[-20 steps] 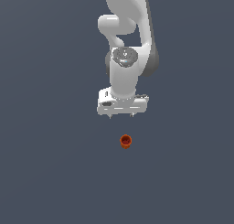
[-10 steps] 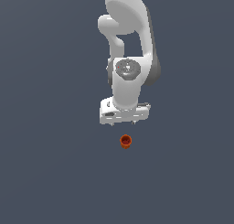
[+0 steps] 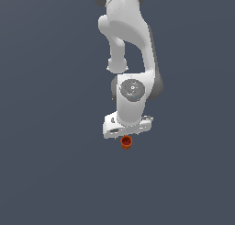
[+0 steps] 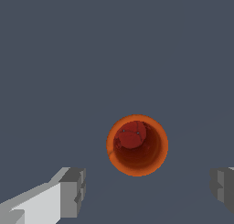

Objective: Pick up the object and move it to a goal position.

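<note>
Dropping toward the cup [image 3: 126, 142], I now have my jaws [image 4: 147, 191] spread wide, one finger [image 4: 73, 192] on each side of the wrist view with a clear gap between them. The cup [image 4: 137, 145] sits upright just ahead of that gap, its hollow mouth facing my camera and a darker red floor showing inside. It is not yet between the fingers; they flank empty grey tabletop [image 4: 68, 58] beside it, touching nothing.

In the exterior view my hand [image 3: 127, 126] hangs just above the cup, almost on it, where a second ago there was plain space between us and half a second ago a smaller gap. So the change is a steady descent, with the cup unmoved at the same spot on the tabletop [image 3: 46, 173].

I judge that the approach is nearly done and the grasp is next. My fingers look slightly off the cup's centre, so I would want a small shift to bring the cup between them before closing. The cup is tiny against my hand, and a careless close could nudge or tip it. No goal marker shows in either view.
</note>
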Motion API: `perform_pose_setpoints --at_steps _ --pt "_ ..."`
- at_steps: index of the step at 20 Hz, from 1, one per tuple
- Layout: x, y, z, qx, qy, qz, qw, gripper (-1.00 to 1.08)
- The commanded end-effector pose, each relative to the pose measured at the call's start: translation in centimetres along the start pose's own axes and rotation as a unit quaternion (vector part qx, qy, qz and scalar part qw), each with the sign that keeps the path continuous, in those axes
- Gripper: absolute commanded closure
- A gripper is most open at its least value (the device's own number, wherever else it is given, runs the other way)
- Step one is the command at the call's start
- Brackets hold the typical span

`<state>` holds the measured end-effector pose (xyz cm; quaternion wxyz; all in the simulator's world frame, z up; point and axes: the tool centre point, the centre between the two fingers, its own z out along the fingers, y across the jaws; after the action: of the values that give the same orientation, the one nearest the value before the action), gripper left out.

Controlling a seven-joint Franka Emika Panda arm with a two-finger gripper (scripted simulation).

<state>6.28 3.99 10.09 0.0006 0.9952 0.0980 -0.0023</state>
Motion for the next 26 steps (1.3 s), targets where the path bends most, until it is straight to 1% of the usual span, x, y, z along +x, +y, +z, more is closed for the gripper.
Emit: perform_pose_setpoints --at_steps 1,6,11,20,26 --pt "0.6 -0.1 0.6 0.0 0.001 -0.006 1.0 -0.92" --pt "1.1 -0.2 1.2 0.0 0.002 -0.011 0.9999 -0.92" --pt "1.0 -0.2 1.6 0.0 0.002 -0.01 0.9999 -0.92" --pt "1.0 -0.2 5.7 0.0 0.002 -0.011 0.9999 -0.92" --pt "1.1 -0.2 6.3 0.0 0.002 -0.011 0.9999 -0.92"
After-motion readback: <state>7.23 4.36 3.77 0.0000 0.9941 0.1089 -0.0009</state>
